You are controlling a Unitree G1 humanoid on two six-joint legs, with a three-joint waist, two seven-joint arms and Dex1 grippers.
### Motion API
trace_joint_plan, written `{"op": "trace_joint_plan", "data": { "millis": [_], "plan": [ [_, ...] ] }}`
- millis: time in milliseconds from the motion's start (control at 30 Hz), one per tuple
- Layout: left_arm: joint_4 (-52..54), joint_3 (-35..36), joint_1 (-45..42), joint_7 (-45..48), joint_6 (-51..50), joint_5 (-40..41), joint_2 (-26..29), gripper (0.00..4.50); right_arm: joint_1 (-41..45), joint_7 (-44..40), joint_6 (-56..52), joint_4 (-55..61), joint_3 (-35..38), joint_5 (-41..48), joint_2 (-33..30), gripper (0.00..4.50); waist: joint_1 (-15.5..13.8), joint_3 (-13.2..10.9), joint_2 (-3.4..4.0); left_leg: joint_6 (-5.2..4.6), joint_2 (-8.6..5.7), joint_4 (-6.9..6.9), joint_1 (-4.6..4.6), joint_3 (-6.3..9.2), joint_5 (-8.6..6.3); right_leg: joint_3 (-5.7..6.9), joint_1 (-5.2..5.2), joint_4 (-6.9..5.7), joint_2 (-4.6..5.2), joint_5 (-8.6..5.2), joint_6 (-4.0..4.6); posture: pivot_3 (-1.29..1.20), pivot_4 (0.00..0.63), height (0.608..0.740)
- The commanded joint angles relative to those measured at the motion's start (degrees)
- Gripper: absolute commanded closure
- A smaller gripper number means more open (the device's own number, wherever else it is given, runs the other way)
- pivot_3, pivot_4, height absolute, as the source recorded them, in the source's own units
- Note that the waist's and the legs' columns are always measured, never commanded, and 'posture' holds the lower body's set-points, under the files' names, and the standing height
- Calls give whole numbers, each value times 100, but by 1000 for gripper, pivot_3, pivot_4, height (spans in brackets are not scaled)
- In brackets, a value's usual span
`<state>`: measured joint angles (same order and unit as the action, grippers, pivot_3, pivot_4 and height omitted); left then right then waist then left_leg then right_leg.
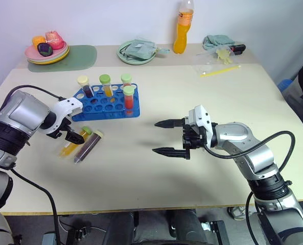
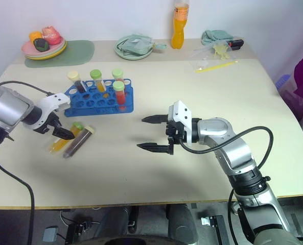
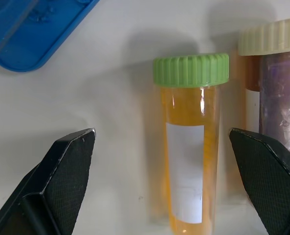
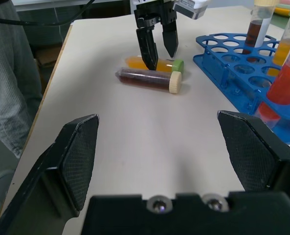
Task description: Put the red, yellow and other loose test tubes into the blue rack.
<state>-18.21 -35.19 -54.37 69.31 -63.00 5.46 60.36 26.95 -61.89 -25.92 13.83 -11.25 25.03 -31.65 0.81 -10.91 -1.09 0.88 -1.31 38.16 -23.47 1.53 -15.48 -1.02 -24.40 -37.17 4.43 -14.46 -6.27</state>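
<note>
The blue rack (image 1: 110,108) stands left of the table's middle. It holds several upright capped tubes, among them a red one (image 1: 129,100). In front of it lie two loose tubes side by side: a yellow tube with a green cap (image 3: 190,147) and a dark purple tube with a cream cap (image 1: 88,146). My left gripper (image 1: 72,134) points down over the yellow tube, open, with one finger on each side of it and not touching it. My right gripper (image 1: 155,137) hovers open and empty over the table's middle, pointing left toward the tubes.
Along the back edge are a stack of plates with fruit (image 1: 46,51) on a green mat (image 1: 79,57), a green plate with a cloth (image 1: 137,51), an orange bottle (image 1: 181,31), a plastic bag (image 1: 215,60) and a teal cloth (image 1: 217,40).
</note>
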Motion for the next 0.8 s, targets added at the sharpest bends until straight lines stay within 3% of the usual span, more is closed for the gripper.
{"op": "trace_joint_plan", "data": {
  "millis": [33,133,300,333,500,633,700,800],
  "plan": [
    [-78,129,-126,72,102,-210,13,0,-8,27,35,216,104,76,-7,223,1,0,0,0,0,0,0,0,0,0,0,0,0,0,0,0,150,729],
    [-132,177,-79,68,139,-288,-54,864,-2,34,43,208,90,77,9,154,-5,0,0,0,0,0,0,0,0,0,0,-1,0,0,0,0,150,729],
    [-279,231,39,28,237,-397,-121,3484,3,53,39,221,72,83,34,154,1,0,0,0,0,2,0,1,0,0,0,-3,1,0,0,0,150,729],
    [-272,246,62,37,230,-402,-111,3732,4,59,38,224,73,83,34,154,1,0,0,0,0,2,0,1,0,0,0,-3,1,0,0,0,150,729],
    [-148,546,177,109,167,-329,168,3746,-6,110,2,294,89,110,28,154,7,0,0,0,0,3,0,1,0,0,0,-4,1,0,0,0,150,729],
    [613,1756,763,112,268,210,820,3746,-87,210,-47,392,186,158,1,154,55,-3,-5,0,7,1,-1,0,0,0,-7,-4,-3,0,0,0,150,729],
    [1237,2940,1339,42,289,707,940,3746,-133,277,-78,431,238,187,7,154,34,-3,-4,-1,10,0,-3,0,-1,-1,-9,-2,-3,0,0,0,150,729],
    [2660,5395,2365,-709,1306,1138,92,3746,-125,419,-120,412,277,205,101,154,-37,-2,-4,-2,7,4,-3,-1,-1,0,-5,3,13,0,0,0,150,729]
  ]
}}
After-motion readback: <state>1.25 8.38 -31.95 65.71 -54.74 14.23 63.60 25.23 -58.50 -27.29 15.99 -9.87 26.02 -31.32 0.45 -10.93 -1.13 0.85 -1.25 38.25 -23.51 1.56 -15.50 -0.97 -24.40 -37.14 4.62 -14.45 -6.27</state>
